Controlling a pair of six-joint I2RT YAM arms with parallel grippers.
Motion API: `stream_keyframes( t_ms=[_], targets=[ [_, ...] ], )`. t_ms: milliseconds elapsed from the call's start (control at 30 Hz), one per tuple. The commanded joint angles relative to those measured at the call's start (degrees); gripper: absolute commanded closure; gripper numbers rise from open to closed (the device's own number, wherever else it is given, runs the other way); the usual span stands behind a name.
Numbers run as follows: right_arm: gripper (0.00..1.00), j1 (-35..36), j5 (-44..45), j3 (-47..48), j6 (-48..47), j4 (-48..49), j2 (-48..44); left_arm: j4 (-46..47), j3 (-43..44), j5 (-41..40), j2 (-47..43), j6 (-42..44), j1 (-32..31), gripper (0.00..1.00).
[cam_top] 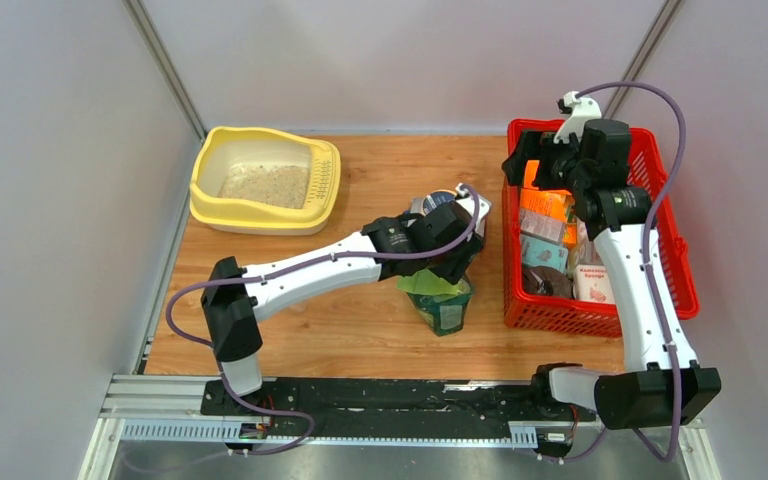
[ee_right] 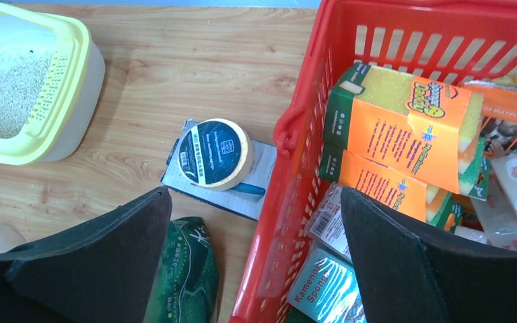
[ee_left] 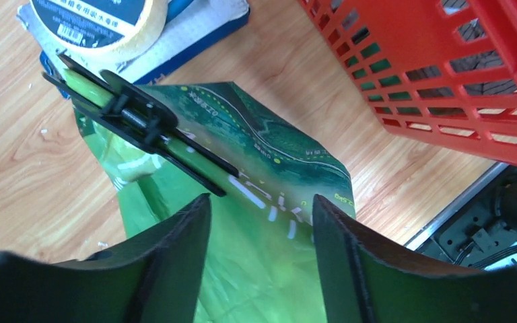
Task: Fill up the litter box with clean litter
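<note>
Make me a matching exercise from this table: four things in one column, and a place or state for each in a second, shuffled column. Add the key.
Things:
1. litter box
2. green pouch
3. tape roll
4. red basket

Place or state:
A. holds orange cartons
B. has a black clip across its top
C. has a thin layer of pale litter inside
D. lies on a flat pack on the table, beside the basket

Pairs: 1-C, 2-B, 3-D, 4-A.
</note>
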Motion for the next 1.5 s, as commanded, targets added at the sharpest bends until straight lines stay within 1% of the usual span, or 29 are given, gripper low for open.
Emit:
stream_keyframes(
  t_ms=[0,67,100,167,200,233,267,333,400,433,567,600,633,733,767,800,833,867,900,933,967,1033,1067,1133,1167,1267,1300,1367,1467],
  targets=[
    [0.00,-1.7,-4.0,-1.0,2.0,3.4,-0.8,-6.2,2.3,-8.0,0.4,-2.6,-1.3,0.41],
    [0.00,-1.9,-4.7,-0.7,1.8,3.5,-0.1,-7.6,2.4,-6.9,0.8,-1.9,-1.1,0.46],
    [0.00,-1.9,-4.8,-0.6,1.9,3.6,0.3,-7.9,2.4,-6.2,0.8,-1.4,-1.1,0.59],
    [0.00,-2.0,-4.9,0.3,2.3,3.6,1.2,-8.2,2.1,-3.1,0.5,0.6,-0.2,0.72],
    [0.00,-2.0,-4.9,1.2,2.3,3.5,1.5,-8.2,1.7,-2.0,0.2,1.2,0.2,0.88],
    [0.00,-2.0,-5.0,1.7,2.6,3.5,2.0,-8.2,0.6,-0.2,-0.3,1.6,0.8,0.99],
    [0.00,-2.0,-5.2,2.2,3.1,3.4,2.4,-8.1,0.1,1.0,-1.0,2.0,2.4,1.00],
    [0.00,-2.0,-5.4,4.5,3.6,2.1,4.0,-7.2,-1.6,5.2,-2.1,5.3,4.1,1.00],
    [0.00,-2.0,-6.0,6.1,3.7,0.4,5.5,-7.2,-2.8,6.3,-4.9,8.3,7.0,1.00],
    [0.00,-2.0,-6.3,7.2,3.5,-0.1,5.9,-7.3,-4.0,8.7,-6.0,11.7,8.3,1.00],
    [0.00,-1.9,-9.1,8.4,2.8,0.1,7.1,-9.9,-3.1,14.0,-10.5,24.0,14.6,1.00],
    [0.00,-2.0,-9.8,8.5,2.5,0.6,7.2,-9.7,-3.2,15.2,-11.4,28.9,17.1,1.00],
    [0.00,-2.0,-11.0,8.5,2.2,0.8,7.2,-9.0,-3.3,18.8,-12.2,31.7,18.6,1.00],
    [0.00,-1.6,-15.7,8.6,-0.8,0.8,7.5,-10.2,-1.8,23.7,-13.9,42.4,22.3,1.00],
    [0.00,-1.1,-19.2,8.5,-2.2,0.6,7.7,-11.5,-0.9,25.2,-13.3,45.5,22.9,1.00],
    [0.00,-0.9,-21.0,8.4,-3.5,0.3,7.9,-13.1,1.0,26.2,-12.7,50.7,23.3,1.00],
    [0.00,-0.6,-22.9,8.2,-7.0,0.2,8.0,-16.7,2.1,27.5,-11.7,52.8,23.9,1.00],
    [0.00,-0.2,-27.5,7.5,-9.1,-0.2,8.4,-18.3,3.1,28.2,-9.9,54.3,24.4,1.00],
    [0.00,0.1,-30.2,7.2,-11.2,-0.4,8.4,-20.1,4.0,29.5,-9.0,54.8,24.8,1.00],
    [0.00,0.3,-32.7,6.6,-16.2,-0.6,8.5,-20.1,4.0,30.3,-8.4,54.7,25.9,1.00],
    [0.00,0.9,-36.2,6.1,-18.1,-0.7,8.7,-19.8,3.5,31.0,-7.8,54.3,26.3,1.00],
    [0.00,1.8,-39.3,5.7,-22.9,-1.6,9.2,-17.3,1.1,31.7,-7.9,53.3,26.7,1.00],
    [0.00,3.1,-41.2,6.0,-28.7,-4.3,10.5,-16.2,0.0,31.9,-8.9,52.8,27.3,1.00],
    [0.00,5.0,-41.5,7.4,-34.8,-8.0,11.5,-12.4,-3.0,33.8,-10.7,50.9,27.9,1.00],
    [0.00,7.0,-41.5,7.6,-41.7,-11.4,12.1,-11.1,-3.9,34.7,-11.2,50.3,28.4,0.93],
    [0.00,11.0,-39.3,6.7,-49.2,-14.4,13.5,-8.2,-7.5,37.4,-12.7,49.3,28.9,0.66],
    [0.00,11.7,-38.8,6.1,-52.4,-14.2,13.8,-7.9,-8.9,38.8,-12.9,50.3,29.4,0.64],
    [0.00,14.0,-37.6,5.0,-54.3,-13.2,13.9,-7.7,-10.3,39.6,-13.4,51.5,30.2,0.60],
    [0.00,16.4,-37.3,4.5,-56.4,-11.8,14.9,-6.0,-12.8,40.2,-14.8,52.3,32.1,0.59]
  ],
)
